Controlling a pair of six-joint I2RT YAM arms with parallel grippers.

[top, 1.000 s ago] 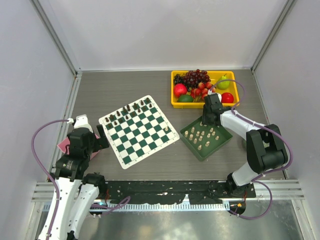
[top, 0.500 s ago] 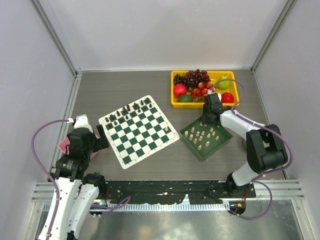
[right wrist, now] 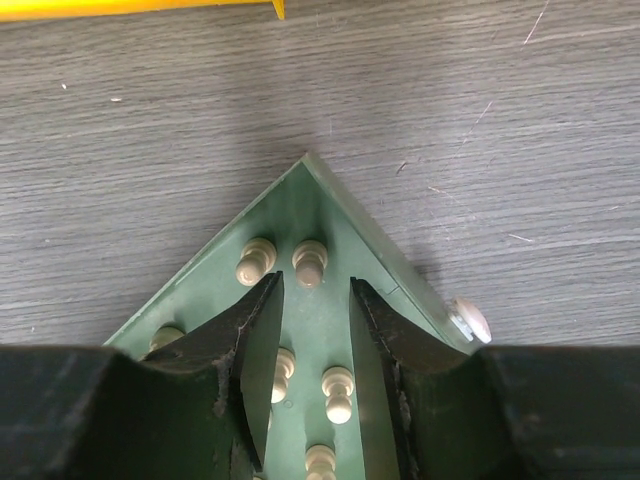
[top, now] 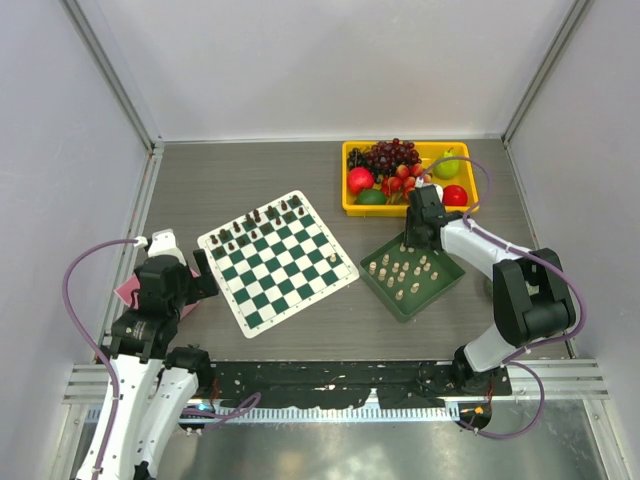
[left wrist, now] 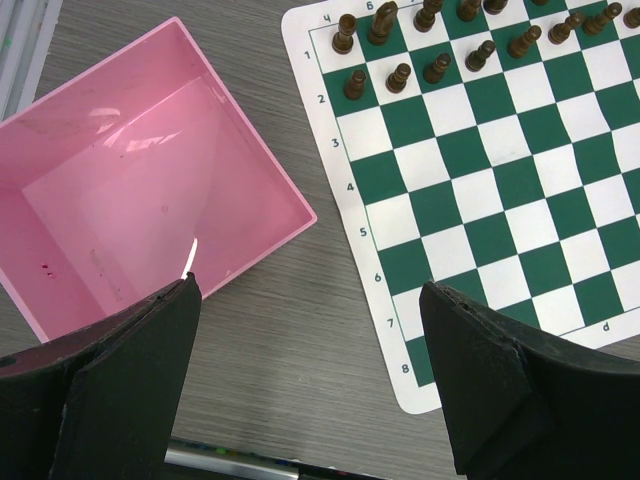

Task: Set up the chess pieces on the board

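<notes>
The green-and-white checkered board (top: 277, 262) lies left of centre, with dark pieces along its far-left edge and one cream piece (top: 332, 259) near its right corner. Several cream chess pieces (top: 400, 272) stand in a dark green tray (top: 437, 281). My right gripper (top: 408, 240) hovers over the tray's far corner. In the right wrist view its jaws (right wrist: 315, 285) stand narrowly open, gripping nothing, with a cream piece (right wrist: 338, 390) standing between the fingers and another (right wrist: 310, 262) just past the tips. My left gripper (left wrist: 310, 290) is wide open over bare table, between the pink box (left wrist: 150, 200) and the board (left wrist: 500, 180).
A yellow bin (top: 350, 208) of fruit sits just behind the tray and the right gripper. The pink box (top: 128, 292) lies under the left arm at the table's left edge. A small white object (right wrist: 470, 320) lies outside the tray's edge.
</notes>
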